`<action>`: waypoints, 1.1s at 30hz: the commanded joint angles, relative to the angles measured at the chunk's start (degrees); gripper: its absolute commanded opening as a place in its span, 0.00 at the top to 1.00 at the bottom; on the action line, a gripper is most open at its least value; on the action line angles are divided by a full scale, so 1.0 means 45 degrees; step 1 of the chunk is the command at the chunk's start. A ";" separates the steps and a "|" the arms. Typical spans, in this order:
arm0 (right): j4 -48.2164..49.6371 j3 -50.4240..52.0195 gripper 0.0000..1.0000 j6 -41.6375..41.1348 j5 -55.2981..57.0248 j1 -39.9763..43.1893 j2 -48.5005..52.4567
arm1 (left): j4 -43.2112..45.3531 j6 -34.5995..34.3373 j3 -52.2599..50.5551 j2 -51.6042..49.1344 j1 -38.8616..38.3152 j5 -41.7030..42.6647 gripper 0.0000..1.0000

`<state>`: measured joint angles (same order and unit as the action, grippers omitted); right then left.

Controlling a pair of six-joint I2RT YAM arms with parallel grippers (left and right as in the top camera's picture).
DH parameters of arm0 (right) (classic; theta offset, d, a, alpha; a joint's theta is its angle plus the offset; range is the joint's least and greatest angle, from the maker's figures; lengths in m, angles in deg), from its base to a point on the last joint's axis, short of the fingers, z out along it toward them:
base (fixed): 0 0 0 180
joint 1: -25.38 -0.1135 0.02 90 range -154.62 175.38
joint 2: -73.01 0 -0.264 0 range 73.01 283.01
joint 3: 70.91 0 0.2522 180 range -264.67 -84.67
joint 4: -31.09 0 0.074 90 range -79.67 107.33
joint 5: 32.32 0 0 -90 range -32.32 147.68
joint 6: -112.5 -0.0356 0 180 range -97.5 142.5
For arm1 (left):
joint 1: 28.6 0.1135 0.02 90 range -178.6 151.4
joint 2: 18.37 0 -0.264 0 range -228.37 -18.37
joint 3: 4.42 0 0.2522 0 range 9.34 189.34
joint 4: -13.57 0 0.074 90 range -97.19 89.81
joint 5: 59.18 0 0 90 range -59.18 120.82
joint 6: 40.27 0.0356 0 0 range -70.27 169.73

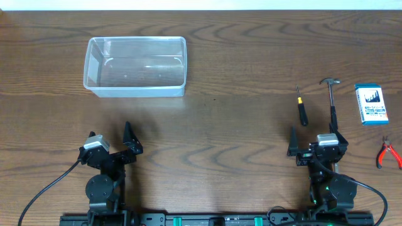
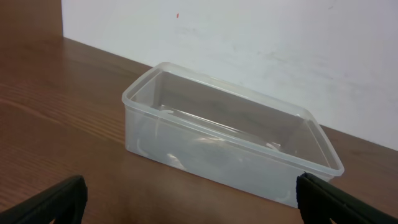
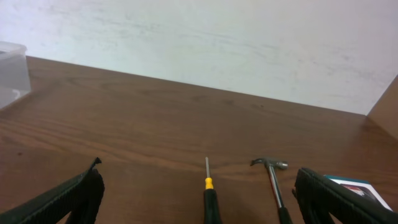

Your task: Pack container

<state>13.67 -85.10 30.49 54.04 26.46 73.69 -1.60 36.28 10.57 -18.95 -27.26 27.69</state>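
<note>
The container (image 1: pixel 136 39) is a clear, empty plastic tub at the back left of the wooden table. In the left wrist view the container (image 2: pixel 217 155) stands just ahead of my left gripper (image 2: pixel 191 186), whose jaws are wide apart with nothing between them. From overhead, the left gripper (image 1: pixel 110 135) sits about mid-table, just short of the tub. My right gripper (image 1: pixel 316 137) is also open and holds nothing. A black-handled screwdriver (image 1: pixel 302 110) and a hammer (image 1: pixel 331 103) lie just beyond it. The right gripper (image 3: pixel 199 180) frames the screwdriver (image 3: pixel 211 202) and hammer (image 3: pixel 273 177).
A small blue-and-white box (image 1: pixel 370 104) lies at the far right, with red-handled pliers (image 1: pixel 388 152) in front of it. The box's corner (image 3: pixel 357 186) shows past the right finger. A white wall runs behind the table's far edge.
</note>
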 commanded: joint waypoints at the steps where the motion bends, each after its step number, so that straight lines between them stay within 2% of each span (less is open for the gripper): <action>1: -0.0053 0.0024 0.01 0.0049 -0.0058 -0.0083 -0.0083 | -0.0544 0.0199 -0.0223 0.0078 -0.0039 -0.0102 0.02; 19: -0.0034 0.0024 0.01 0.0044 -0.0087 -0.0083 -0.0083 | -0.0544 0.0199 -0.0223 0.0078 -0.0039 -0.0107 0.02; 23: 0.0039 0.0024 0.01 -0.0015 -0.1005 -0.0083 -0.0083 | -0.0544 0.0199 -0.0223 0.0078 -0.0039 -0.0102 0.02; 28: 0.0865 0.0024 0.01 -0.2161 -0.3376 -0.0083 -0.0083 | -0.0544 0.0199 -0.0223 0.0078 -0.0039 -0.0102 0.02; 33: 0.3249 0.0024 0.01 -0.4250 -0.5965 -0.0083 -0.0083 | -0.0544 0.0199 -0.0223 0.0078 -0.0039 -0.0102 0.02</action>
<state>25.50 -85.08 19.91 37.04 26.46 73.69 -1.73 36.28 10.68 -18.95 -27.26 27.66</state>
